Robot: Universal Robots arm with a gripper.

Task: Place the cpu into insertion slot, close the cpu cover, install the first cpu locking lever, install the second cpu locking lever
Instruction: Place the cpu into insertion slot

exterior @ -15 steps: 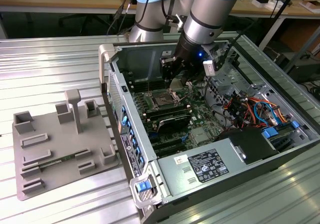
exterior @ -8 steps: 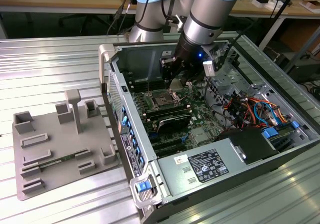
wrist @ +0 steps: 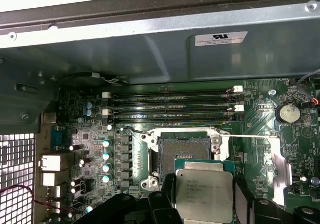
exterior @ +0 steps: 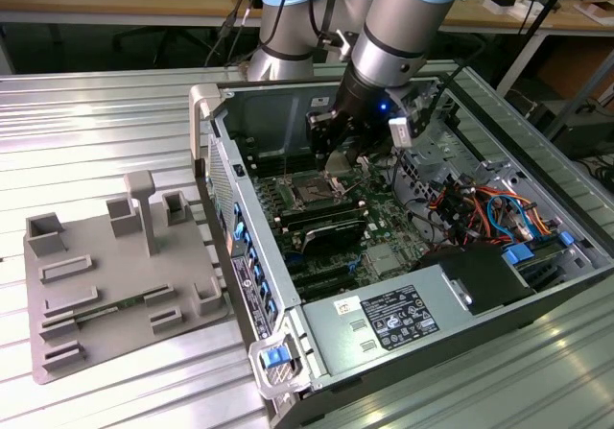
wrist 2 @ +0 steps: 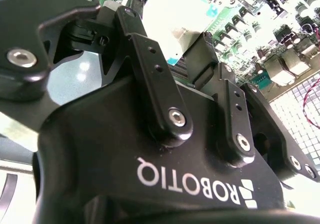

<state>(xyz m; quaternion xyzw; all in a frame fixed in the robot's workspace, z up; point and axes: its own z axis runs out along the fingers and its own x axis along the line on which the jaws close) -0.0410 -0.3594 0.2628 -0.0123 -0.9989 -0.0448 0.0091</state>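
Gripper point(wrist: 204, 206) clamps cpu point(wrist: 204, 191) near insertion slot point(wrist: 183, 145)

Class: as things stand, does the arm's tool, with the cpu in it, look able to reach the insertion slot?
Probably yes. The tool holds the cpu close by the insertion slot, whose dark centre lies uncovered, and nothing shows between them.

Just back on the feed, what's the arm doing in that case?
The arm's black gripper is down in the open grey computer case, shut on the small square silvery-grey cpu. It holds the chip just off the square dark insertion slot with the gold-brown centre, which lies open and empty; the chip is not yet seated.
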